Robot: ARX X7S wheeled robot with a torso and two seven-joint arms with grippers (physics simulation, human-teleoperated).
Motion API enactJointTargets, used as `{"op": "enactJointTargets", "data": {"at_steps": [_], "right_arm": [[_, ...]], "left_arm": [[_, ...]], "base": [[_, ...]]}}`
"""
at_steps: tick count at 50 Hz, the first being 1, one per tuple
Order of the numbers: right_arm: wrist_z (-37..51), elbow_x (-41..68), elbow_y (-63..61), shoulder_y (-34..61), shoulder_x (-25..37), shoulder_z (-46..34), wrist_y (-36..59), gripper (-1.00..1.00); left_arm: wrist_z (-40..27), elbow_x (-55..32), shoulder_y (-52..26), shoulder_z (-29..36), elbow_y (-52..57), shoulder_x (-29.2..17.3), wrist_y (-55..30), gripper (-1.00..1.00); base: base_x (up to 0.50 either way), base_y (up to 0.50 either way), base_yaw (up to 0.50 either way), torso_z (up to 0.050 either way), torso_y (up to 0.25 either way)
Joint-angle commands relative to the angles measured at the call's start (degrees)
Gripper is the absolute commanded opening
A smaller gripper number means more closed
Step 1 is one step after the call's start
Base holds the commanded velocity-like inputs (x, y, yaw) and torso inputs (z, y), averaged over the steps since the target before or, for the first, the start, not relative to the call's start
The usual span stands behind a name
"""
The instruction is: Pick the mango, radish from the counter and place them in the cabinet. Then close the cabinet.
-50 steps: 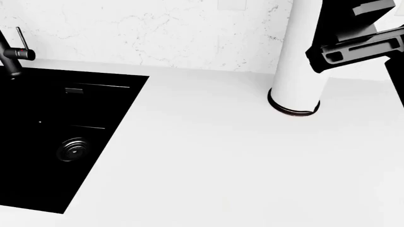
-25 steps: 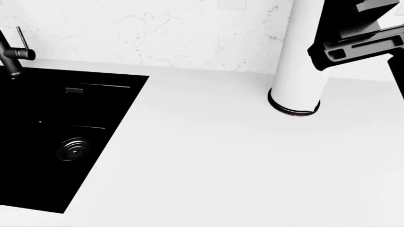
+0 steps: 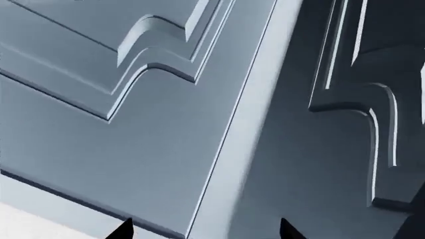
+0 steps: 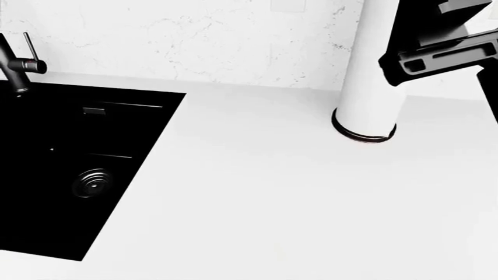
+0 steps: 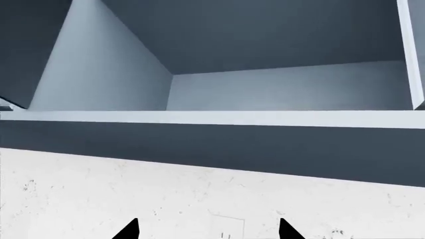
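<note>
The mango and the radish are out of view in every frame. The white counter point(image 4: 272, 192) shows in the head view with only a white, black-based cylinder on it. My right gripper point(image 5: 209, 231) is open and empty, its two black tips wide apart, facing the marble wall below the open cabinet point(image 5: 265, 84), whose visible shelf holds nothing. My left gripper point(image 3: 206, 231) is open and empty, close to grey-blue panelled cabinet doors point(image 3: 133, 124). In the head view only a black part point(image 4: 444, 55) of my right arm shows at the upper right.
A black sink point(image 4: 70, 163) with a dark faucet point(image 4: 16, 64) is set in the counter at the left. The marble backsplash point(image 4: 195, 41) runs along the back. A wall outlet point(image 5: 226, 226) lies between the right gripper's tips.
The head view has shifted slightly, so the sink and the white cylinder sit a few pixels further right. The black part of the right arm has risen a little.
</note>
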Motion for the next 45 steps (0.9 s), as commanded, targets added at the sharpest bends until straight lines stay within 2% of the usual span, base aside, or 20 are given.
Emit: {"op": "enactJointTargets", "data": {"at_steps": [1,16,45], "right_arm": [[-0.01,-0.40,0.00,-0.01,-0.49,-0.32,-0.02,1.00],[-0.17,-0.60,0.32,0.21,-0.77,-0.55,-0.20,1.00],[-0.13,-0.56,0.48,-0.32,-0.91,-0.54,-0.75,1.00]], "left_arm": [[7.95,2.81,-6.80,4.71,-1.32,5.10,-3.21,1.00],[15.57,4.59,-13.95,10.31,-6.44,8.80,-6.17,1.00],[23.15,8.02,-16.47,16.91,-9.07,12.21,-7.46,1.00]], "base": [[0.00,0.00,0.00,0.010,0.000],[0.00,0.00,0.00,0.004,0.000],[0.00,0.00,0.00,0.005,0.000]]}}
